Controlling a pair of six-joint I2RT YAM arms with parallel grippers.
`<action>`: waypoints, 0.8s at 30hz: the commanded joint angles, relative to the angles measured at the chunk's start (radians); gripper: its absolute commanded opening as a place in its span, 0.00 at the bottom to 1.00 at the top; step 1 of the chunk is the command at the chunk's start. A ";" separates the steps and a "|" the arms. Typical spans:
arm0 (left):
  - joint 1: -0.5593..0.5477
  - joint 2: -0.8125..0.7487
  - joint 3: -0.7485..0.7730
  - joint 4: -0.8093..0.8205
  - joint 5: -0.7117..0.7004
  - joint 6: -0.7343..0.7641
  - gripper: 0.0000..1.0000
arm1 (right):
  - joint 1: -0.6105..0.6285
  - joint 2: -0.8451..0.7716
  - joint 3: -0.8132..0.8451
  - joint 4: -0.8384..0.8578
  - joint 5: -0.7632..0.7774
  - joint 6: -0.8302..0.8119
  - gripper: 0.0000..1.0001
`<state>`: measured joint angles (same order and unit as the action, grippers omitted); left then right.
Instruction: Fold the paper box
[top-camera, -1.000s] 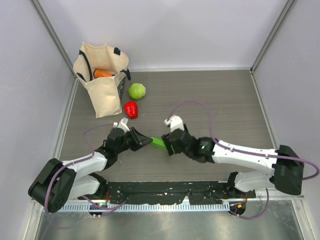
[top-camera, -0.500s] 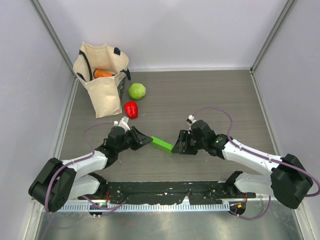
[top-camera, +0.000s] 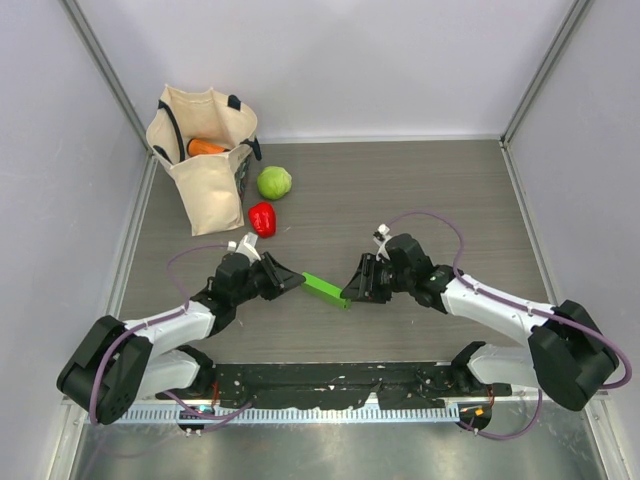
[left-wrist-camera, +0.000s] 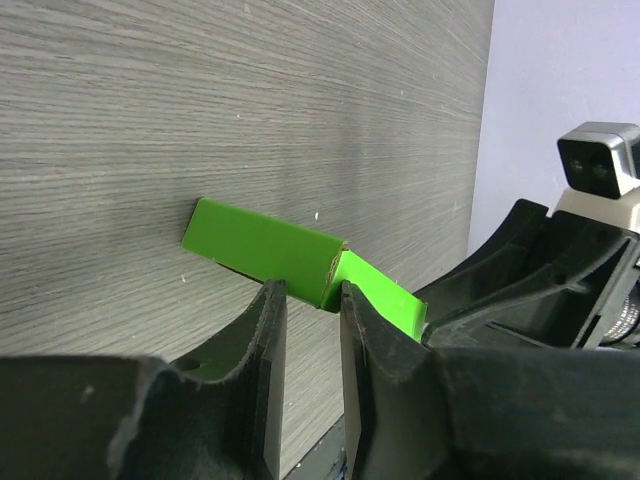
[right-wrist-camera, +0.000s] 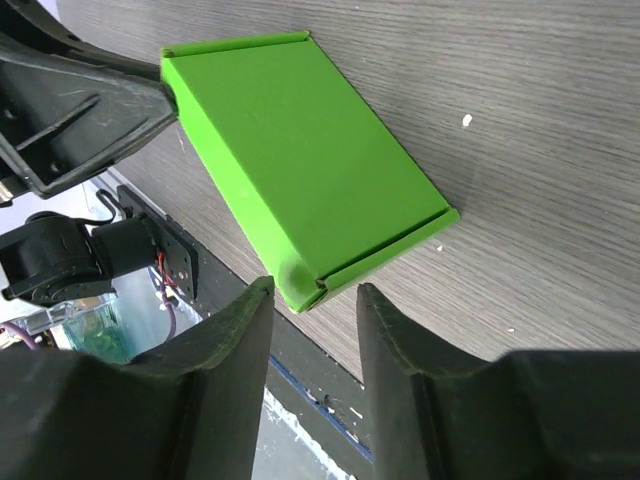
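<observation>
The paper box, bright green card folded into a flat narrow shape, lies low over the table between my two grippers. My left gripper holds its left end. In the left wrist view a creased corner of the box sits pinched between the fingertips of that gripper. My right gripper faces the box's right end. Seen from the right wrist, its jaws stand apart, and the near corner of the box lies just at their mouth without touching either finger.
A cream cloth bag with an orange carrot in it stands at the back left. A round pale-green vegetable and a red pepper lie beside it. The black rail runs along the table's near edge.
My right gripper pulled back to the right off the box, then edged left again toward its end, with its jaws narrowing. The left gripper and the box have stayed put.
</observation>
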<state>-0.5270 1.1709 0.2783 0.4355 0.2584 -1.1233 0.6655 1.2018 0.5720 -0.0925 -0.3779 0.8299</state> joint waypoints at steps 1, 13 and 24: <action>0.007 0.018 -0.016 -0.110 -0.038 0.046 0.09 | -0.003 0.016 -0.009 0.040 -0.013 -0.028 0.42; 0.005 0.053 -0.054 -0.067 -0.051 0.046 0.04 | 0.000 0.068 -0.107 0.086 0.040 -0.072 0.18; 0.007 0.067 -0.085 -0.078 -0.094 0.074 0.00 | 0.072 0.079 -0.130 0.102 0.144 -0.087 0.01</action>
<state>-0.5175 1.2167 0.2398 0.5251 0.2211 -1.1057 0.6930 1.2407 0.4664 0.1173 -0.3672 0.7906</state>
